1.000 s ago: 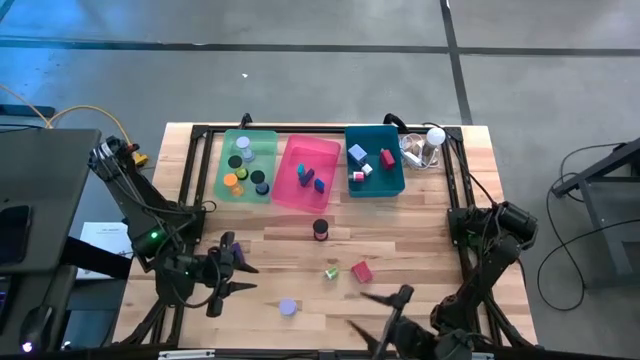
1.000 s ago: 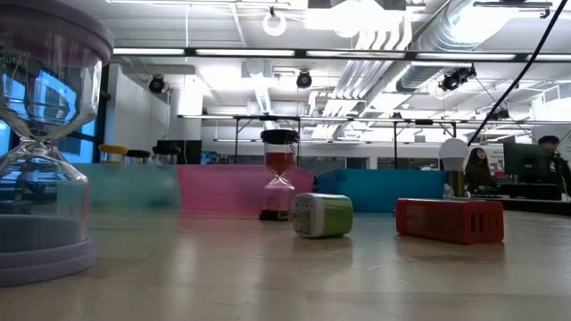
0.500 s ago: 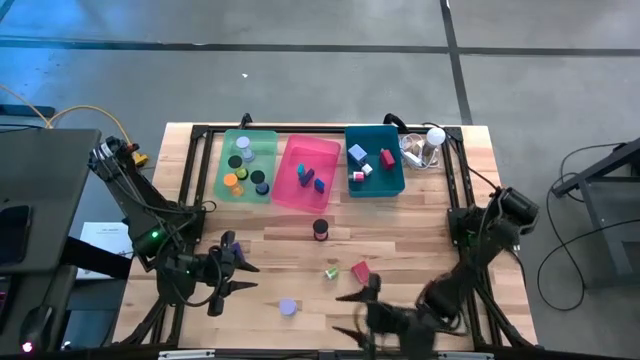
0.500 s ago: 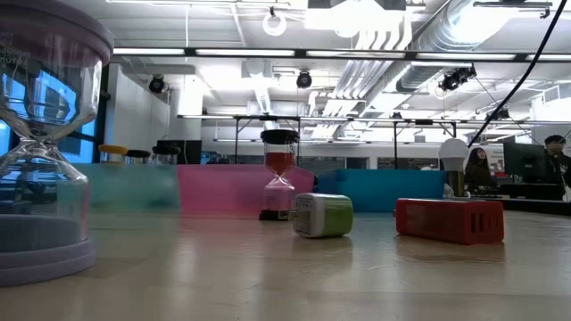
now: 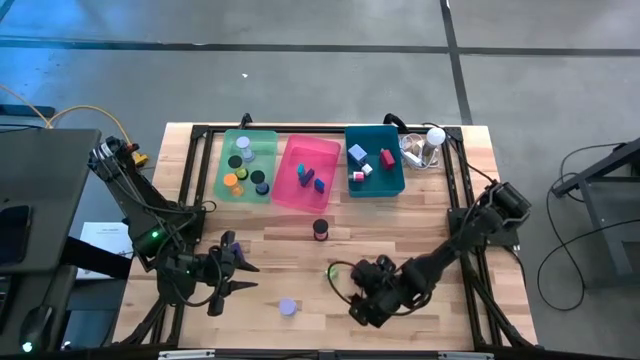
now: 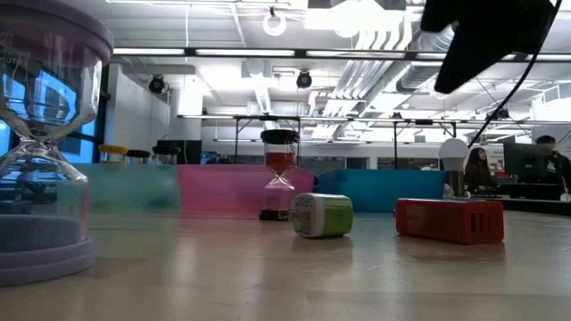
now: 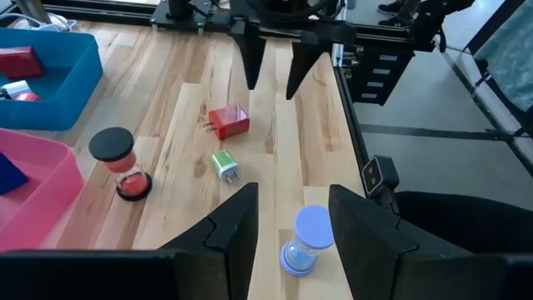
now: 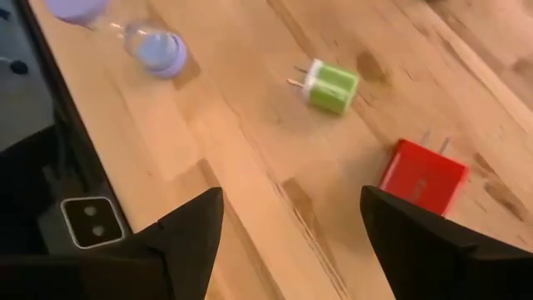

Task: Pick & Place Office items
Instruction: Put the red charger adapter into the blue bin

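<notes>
Red block — right claw open above.

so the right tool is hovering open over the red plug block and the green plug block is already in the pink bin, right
Not quite. The small green plug block is not in the pink plastic bin; it lies on the bare wooden table beside the red plug block, as the left wrist view shows. The right tool does hover open over the red one.
</notes>
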`<state>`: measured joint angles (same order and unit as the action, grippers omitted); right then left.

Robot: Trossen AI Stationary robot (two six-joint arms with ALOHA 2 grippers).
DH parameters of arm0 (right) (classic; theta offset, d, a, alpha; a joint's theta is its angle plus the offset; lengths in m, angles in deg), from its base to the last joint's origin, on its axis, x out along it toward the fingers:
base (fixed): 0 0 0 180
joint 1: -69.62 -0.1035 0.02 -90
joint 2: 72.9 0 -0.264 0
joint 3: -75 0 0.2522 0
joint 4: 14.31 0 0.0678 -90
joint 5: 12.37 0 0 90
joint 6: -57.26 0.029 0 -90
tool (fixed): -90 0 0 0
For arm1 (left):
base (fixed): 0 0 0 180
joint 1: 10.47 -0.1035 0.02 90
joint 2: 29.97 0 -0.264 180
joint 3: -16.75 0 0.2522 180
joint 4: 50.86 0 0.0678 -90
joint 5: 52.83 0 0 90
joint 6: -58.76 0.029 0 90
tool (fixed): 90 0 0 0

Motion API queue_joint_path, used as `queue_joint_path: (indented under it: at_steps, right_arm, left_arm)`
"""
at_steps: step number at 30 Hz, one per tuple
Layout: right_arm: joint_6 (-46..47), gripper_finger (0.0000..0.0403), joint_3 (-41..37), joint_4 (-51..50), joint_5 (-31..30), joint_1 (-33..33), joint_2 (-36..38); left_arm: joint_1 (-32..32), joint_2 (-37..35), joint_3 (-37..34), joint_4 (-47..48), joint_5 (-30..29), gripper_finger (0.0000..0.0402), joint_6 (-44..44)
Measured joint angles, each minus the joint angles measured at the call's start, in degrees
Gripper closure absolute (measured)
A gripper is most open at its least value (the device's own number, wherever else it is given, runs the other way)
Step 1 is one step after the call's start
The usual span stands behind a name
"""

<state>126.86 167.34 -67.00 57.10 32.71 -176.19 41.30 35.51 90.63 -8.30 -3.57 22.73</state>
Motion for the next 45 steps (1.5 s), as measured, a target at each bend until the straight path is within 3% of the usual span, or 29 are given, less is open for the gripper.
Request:
queue_joint_path:
  at_steps: [16, 25, 31, 37, 45]
  right_arm:
    - [-3.92, 0.0127, 0.00, 3.35, -6.33, 0.28, 0.00]
    - [-9.69, 0.0050, -0.08, 4.61, -1.65, 0.26, -1.10]
    - [-4.83, 0.0026, -1.86, 3.15, -3.44, 1.28, -1.31]
    - [4.30, 0.0027, -6.17, -0.11, -1.56, 2.85, -1.31]
    - [8.19, 0.0028, -8.26, -0.06, -0.49, 3.89, -1.33]
  left_arm:
    - [0.00, 0.00, 0.00, 1.33, 0.00, 0.0258, 0.04]
    - [0.00, 0.00, 0.00, 1.31, 0.01, 0.0258, 0.02]
    - [0.00, 0.00, 0.00, 1.31, -0.01, 0.0258, 0.02]
    - [0.00, 0.00, 0.00, 1.40, 0.01, 0.0258, 0.00]
    - [0.00, -0.02, 0.00, 2.18, -0.02, 0.0258, 0.00]
